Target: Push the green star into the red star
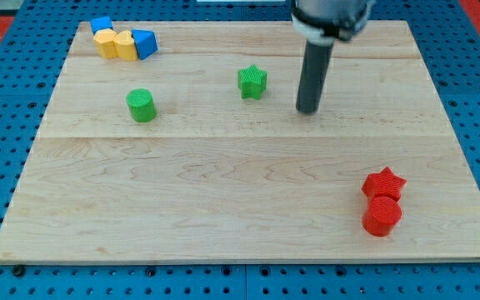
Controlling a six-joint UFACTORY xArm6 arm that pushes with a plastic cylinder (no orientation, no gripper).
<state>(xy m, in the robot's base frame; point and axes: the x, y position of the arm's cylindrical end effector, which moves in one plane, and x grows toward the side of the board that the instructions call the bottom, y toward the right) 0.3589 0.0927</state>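
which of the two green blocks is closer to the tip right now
The green star, just to the view's left of my tip; the green cylinder sits much farther left.

Bare board lies between the green star [252, 82] and red star [384, 182]; a red cylinder [382, 216] touches the latter.

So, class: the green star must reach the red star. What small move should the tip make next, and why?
Probably swing the tip round to the upper left of the green star: it now sits to the star's right, while the red star lies lower right.
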